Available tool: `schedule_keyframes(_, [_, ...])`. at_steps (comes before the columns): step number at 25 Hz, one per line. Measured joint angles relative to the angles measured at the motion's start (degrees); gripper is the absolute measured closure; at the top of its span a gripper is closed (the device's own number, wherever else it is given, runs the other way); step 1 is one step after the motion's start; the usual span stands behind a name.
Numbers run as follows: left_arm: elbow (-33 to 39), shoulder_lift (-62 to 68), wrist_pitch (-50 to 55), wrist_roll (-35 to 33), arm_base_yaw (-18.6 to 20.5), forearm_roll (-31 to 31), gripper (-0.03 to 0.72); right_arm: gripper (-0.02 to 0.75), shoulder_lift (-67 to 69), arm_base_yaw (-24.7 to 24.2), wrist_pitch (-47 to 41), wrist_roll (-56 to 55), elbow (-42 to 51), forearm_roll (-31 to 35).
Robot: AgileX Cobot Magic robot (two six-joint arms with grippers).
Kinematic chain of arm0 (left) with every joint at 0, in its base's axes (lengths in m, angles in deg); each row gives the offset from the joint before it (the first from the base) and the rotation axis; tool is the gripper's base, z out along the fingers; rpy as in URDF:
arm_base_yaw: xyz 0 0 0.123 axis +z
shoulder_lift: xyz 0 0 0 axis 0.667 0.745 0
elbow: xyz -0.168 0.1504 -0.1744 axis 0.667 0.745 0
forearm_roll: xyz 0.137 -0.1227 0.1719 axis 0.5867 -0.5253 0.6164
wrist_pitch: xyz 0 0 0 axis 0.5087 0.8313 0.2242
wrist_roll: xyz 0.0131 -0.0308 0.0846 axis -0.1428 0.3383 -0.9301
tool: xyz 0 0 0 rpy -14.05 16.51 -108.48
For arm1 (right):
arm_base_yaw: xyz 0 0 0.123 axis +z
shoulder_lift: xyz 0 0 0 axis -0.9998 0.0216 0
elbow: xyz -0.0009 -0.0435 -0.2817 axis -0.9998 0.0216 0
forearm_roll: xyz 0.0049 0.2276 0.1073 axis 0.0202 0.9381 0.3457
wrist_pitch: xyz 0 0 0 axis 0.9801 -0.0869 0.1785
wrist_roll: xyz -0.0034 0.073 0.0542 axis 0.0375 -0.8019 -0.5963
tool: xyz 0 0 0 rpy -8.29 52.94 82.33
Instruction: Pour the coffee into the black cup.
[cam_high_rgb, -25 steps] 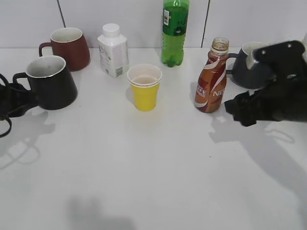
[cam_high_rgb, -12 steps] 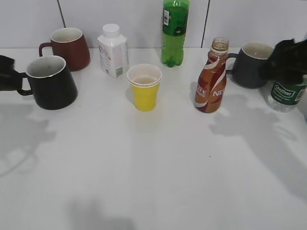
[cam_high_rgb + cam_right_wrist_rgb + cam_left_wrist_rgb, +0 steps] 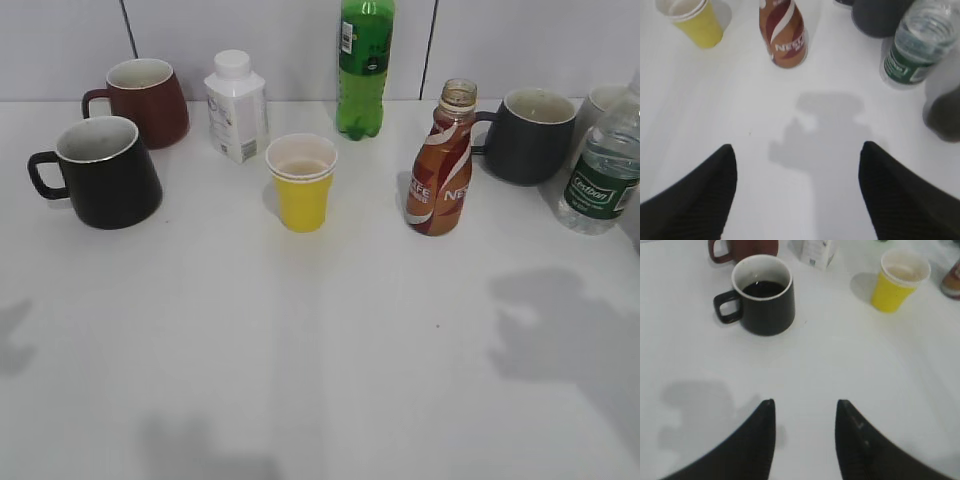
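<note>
The black cup (image 3: 105, 172) stands at the left of the table, handle to the left; the left wrist view shows dark liquid inside the cup (image 3: 765, 302). The brown coffee bottle (image 3: 440, 165) stands upright and uncapped right of centre, and it also shows in the right wrist view (image 3: 784, 35). My left gripper (image 3: 805, 407) is open and empty, raised above the table short of the black cup. My right gripper (image 3: 797, 152) is wide open and empty, raised above the table short of the bottle. Neither gripper shows in the exterior view.
A yellow paper cup (image 3: 301, 182) stands at centre. A red mug (image 3: 145, 100), a white carton (image 3: 236, 106) and a green bottle (image 3: 365, 65) line the back. A dark grey mug (image 3: 527, 135) and a water bottle (image 3: 600, 170) stand at the right.
Both arms have withdrawn out of the exterior view: the left from the black cup's handle, the right from beside the coffee bottle. Only their shadows stay on the table.
</note>
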Motion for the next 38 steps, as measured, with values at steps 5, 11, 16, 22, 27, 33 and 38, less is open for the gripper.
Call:
schedule_keyframes(5, [0.0, -8.7, 7.9, -3.5, 0.0, -1.8, 0.379, 0.148, -13.1, 0.0, -5.1, 0.1, 4.7, 0.1])
schedule_keyframes(11, [3.1, -19.6, 9.5, -6.2, 0.0, -4.3, 0.379, 0.148, -27.9, 0.0, -10.6, 0.1, 8.5, -0.3])
schedule_keyframes(16, [9.2, -28.1, 10.2, -6.3, 0.0, -4.5, 0.379, 0.148, -35.2, 0.0, -12.6, 0.1, 12.3, -3.0])
schedule_keyframes(22, [15.2, -32.2, 10.8, -6.6, 0.0, -4.5, 0.379, 0.148, -36.6, 0.0, -12.9, -0.1, 16.5, -6.3])
schedule_keyframes(27, [15.6, -32.3, 10.9, -6.9, 0.0, -4.5, 0.379, 0.151, -36.6, 0.0, -12.8, -0.9, 16.5, -7.6])
schedule_keyframes(33, [15.6, -32.3, 10.9, -7.0, 0.0, -4.5, 0.379, 0.162, -36.6, 0.0, -12.8, -1.9, 16.5, -7.8])
schedule_keyframes(38, [15.6, -32.3, 10.9, -7.0, 0.0, -4.5, 0.379, 0.163, -36.6, 0.0, -12.8, -2.7, 16.5, -8.0])
